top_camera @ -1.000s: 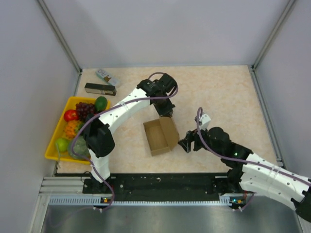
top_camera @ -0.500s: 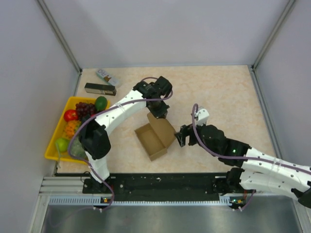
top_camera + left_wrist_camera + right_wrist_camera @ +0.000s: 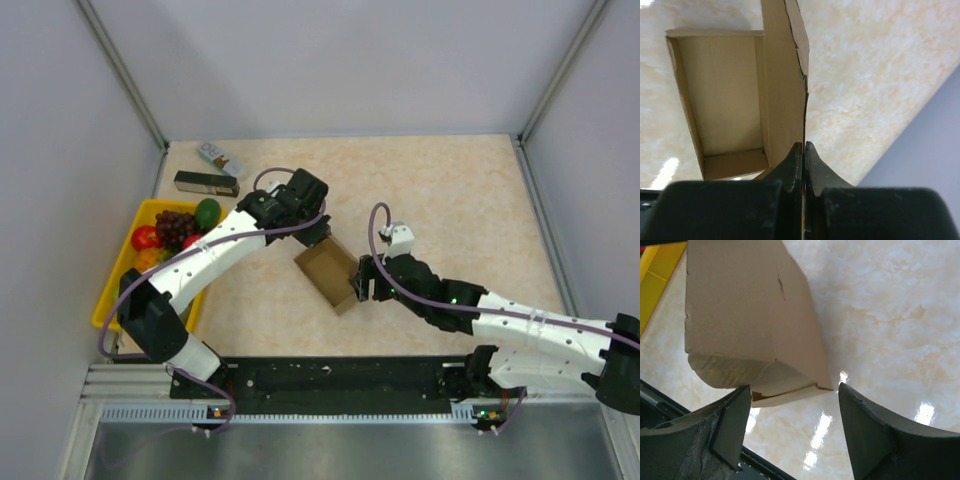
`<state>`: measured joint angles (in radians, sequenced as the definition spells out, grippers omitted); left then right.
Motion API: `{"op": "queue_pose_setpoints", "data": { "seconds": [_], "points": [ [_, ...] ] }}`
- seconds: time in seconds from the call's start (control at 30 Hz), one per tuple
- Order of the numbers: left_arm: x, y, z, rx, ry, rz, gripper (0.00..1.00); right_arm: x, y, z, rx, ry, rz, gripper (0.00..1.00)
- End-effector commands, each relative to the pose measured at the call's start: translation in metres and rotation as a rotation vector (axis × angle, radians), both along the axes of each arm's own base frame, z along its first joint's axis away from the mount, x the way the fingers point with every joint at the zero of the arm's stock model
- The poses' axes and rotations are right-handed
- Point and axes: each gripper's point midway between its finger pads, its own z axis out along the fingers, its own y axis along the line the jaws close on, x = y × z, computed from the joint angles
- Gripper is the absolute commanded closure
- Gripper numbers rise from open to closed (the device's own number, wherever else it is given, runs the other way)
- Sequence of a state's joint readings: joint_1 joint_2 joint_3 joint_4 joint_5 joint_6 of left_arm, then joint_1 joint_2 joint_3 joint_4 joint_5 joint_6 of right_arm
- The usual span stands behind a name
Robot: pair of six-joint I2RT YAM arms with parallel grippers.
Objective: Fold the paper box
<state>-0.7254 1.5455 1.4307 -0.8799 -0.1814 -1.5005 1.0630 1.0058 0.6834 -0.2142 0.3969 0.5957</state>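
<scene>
**While my left pincer clamps a flap, my right pincer straddles the paper box**

Where the box sits: mid-table, just ahead of my two bases, turned at an angle to the table edge, open side up. Plain brown cardboard, walls already up, inside bare.

Left pincer: clenched. In the left wrist view its fingers are pressed together on the thin edge of the upright flap, which stands along the long side of the open tray part. The cardboard edge runs straight down into the pinch. From the top camera this pincer is at the box's far corner.

Right pincer: released, jaws wide. In the right wrist view one finger is left of the box's near end and the other on the right, by the lower corner. The box's outer wall fills the upper left of that view, with a small tear in it. Whether either pad touches the cardboard, I can't tell.

Rest of the scene: yellow tray of fruit at the left edge. Behind it a slim black box and a white printed packet, both well apart from the paper box.
</scene>
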Motion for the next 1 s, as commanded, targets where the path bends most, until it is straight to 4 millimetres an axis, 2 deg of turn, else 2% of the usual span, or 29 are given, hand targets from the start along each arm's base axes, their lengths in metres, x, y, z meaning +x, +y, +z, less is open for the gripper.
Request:
{"op": "queue_pose_setpoints", "data": {
  "seconds": [0.0, 0.1, 0.23, 0.3, 0.37, 0.4, 0.43, 0.53, 0.57, 0.6, 0.67, 0.7, 0.8, 0.87, 0.9, 0.93, 0.97],
  "points": [
    [0.017, -0.014, 0.031, -0.127, -0.083, 0.054, 1.0, 0.011, 0.013, 0.02, 0.058, -0.041, -0.034, 0.34],
    [0.015, -0.016, 0.024, -0.115, -0.051, 0.048, 1.0, 0.011, 0.008, 0.022, 0.033, -0.06, -0.027, 0.35],
    [0.015, -0.017, 0.017, -0.109, -0.023, 0.061, 0.99, 0.004, 0.005, 0.014, 0.036, -0.082, 0.014, 0.3],
    [0.016, -0.019, 0.016, -0.118, -0.014, 0.073, 0.98, 0.007, 0.002, 0.015, 0.004, -0.116, -0.025, 0.26],
    [0.016, -0.019, 0.013, -0.111, 0.006, 0.094, 0.95, 0.008, 0.0, 0.007, -0.073, -0.12, -0.057, 0.23],
    [0.019, -0.019, 0.018, -0.114, 0.0, 0.1, 0.94, 0.01, 0.002, 0.016, -0.08, -0.147, -0.088, 0.22],
    [0.018, -0.018, 0.018, -0.104, 0.008, 0.101, 0.94, 0.01, 0.002, 0.008, -0.106, -0.131, -0.117, 0.22],
    [0.02, -0.022, 0.023, -0.115, 0.009, 0.099, 0.94, 0.014, 0.002, 0.013, -0.123, -0.148, -0.192, 0.22],
    [0.02, -0.023, 0.023, -0.115, 0.007, 0.097, 0.94, 0.014, -0.006, 0.003, -0.18, -0.134, -0.217, 0.24],
    [0.021, -0.023, 0.026, -0.118, 0.002, 0.097, 0.94, 0.018, -0.012, 0.008, -0.186, -0.148, -0.272, 0.3],
    [0.023, -0.021, 0.026, -0.107, -0.008, 0.101, 0.94, 0.018, -0.017, 0.009, -0.187, -0.15, -0.302, 0.35],
    [0.023, -0.02, 0.026, -0.101, -0.011, 0.102, 0.94, 0.019, -0.019, 0.011, -0.185, -0.158, -0.309, 0.45],
    [0.023, -0.018, 0.022, -0.082, -0.008, 0.098, 0.94, 0.02, -0.025, 0.014, -0.225, -0.184, -0.304, 0.51],
    [0.023, -0.019, 0.019, -0.073, -0.004, 0.087, 0.9, 0.021, -0.027, 0.014, -0.247, -0.196, -0.298, 0.56],
    [0.023, -0.02, 0.018, -0.069, -0.004, 0.081, 0.87, 0.022, -0.029, 0.017, -0.251, -0.205, -0.305, 0.66],
    [0.022, -0.021, 0.018, -0.067, -0.003, 0.069, 0.7, 0.022, -0.03, 0.017, -0.259, -0.211, -0.305, 0.73],
    [0.022, -0.02, 0.016, -0.052, -0.006, 0.049, 0.59, 0.023, -0.033, 0.017, -0.259, -0.216, -0.318, 0.79]
  ]
}}
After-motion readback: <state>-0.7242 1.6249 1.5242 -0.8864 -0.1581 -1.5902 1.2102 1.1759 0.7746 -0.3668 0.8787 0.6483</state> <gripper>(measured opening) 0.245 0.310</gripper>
